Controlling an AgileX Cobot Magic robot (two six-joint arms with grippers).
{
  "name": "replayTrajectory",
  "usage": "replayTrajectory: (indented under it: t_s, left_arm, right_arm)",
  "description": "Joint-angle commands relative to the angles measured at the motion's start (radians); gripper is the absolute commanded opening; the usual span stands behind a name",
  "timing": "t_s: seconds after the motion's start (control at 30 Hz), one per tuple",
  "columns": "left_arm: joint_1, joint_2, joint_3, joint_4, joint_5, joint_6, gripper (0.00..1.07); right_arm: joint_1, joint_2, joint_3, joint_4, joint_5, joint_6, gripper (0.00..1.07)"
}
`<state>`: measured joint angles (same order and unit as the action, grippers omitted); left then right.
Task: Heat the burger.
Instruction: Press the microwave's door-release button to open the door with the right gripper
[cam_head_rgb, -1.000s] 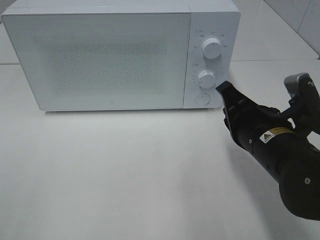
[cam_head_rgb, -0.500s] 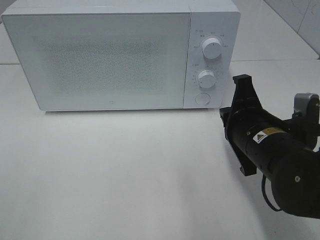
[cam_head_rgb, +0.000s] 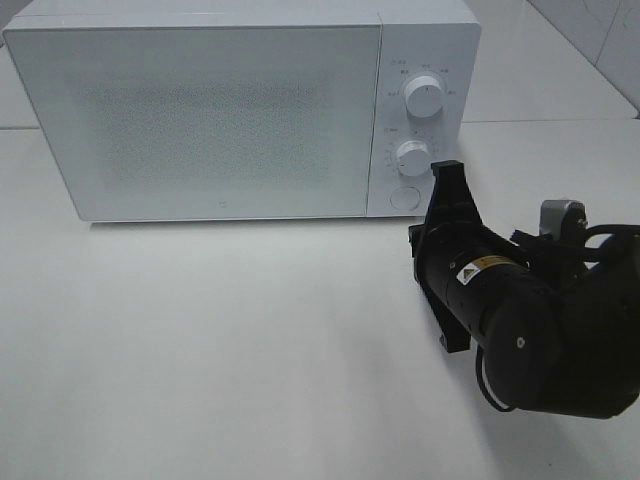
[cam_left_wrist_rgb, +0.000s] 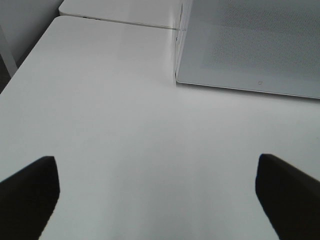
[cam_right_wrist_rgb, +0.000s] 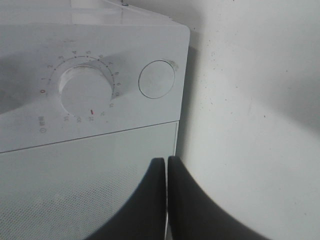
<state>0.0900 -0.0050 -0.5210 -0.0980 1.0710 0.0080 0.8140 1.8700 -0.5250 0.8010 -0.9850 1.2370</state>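
The burger shows in no view. A white microwave (cam_head_rgb: 200, 110) stands at the back of the table with its door (cam_head_rgb: 210, 120) closed. My right gripper (cam_head_rgb: 446, 172) is shut with nothing between its fingers, its tips just below the round button (cam_head_rgb: 404, 196). The right wrist view has the shut fingertips (cam_right_wrist_rgb: 166, 162) in front of the door's edge, near the knob (cam_right_wrist_rgb: 85, 92) and the button (cam_right_wrist_rgb: 156, 79). My left gripper (cam_left_wrist_rgb: 157, 180) is open and empty over bare table, with the microwave's corner (cam_left_wrist_rgb: 250, 45) ahead of it.
An upper knob (cam_head_rgb: 424, 98) sits above the lower one on the control panel. The white table (cam_head_rgb: 250, 340) stretches in front of the microwave. A tiled wall rises at the far right (cam_head_rgb: 600, 40).
The right arm moved left, rolling its wrist. The gripper stayed shut. The microwave has not changed.
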Motion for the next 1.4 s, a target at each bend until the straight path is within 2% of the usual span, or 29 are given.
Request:
replayTrajectory:
  t_s: [0.03, 0.27, 0.53, 1.2, 1.4]
  left_arm:
    - [0.002, -0.007, 0.003, -0.003, 0.000, -0.008, 1.00]
    - [0.002, -0.007, 0.003, -0.003, 0.000, -0.008, 1.00]
    - [0.002, -0.007, 0.003, -0.003, 0.000, -0.008, 1.00]
    - [0.002, -0.007, 0.003, -0.003, 0.000, -0.008, 1.00]
    - [0.002, -0.007, 0.003, -0.002, 0.000, -0.008, 1.00]
  right_arm:
    - [-0.018, 0.019, -0.027, -0.013, 0.004, 0.014, 0.00]
    - [-0.105, 0.038, -0.098, -0.046, 0.046, -0.019, 0.00]
    - [-0.161, 0.082, -0.152, -0.089, 0.087, -0.032, 0.00]
    - [-0.218, 0.201, -0.274, -0.174, 0.137, 0.003, 0.00]
    - [-0.235, 0.206, -0.280, -0.171, 0.131, 0.008, 0.00]
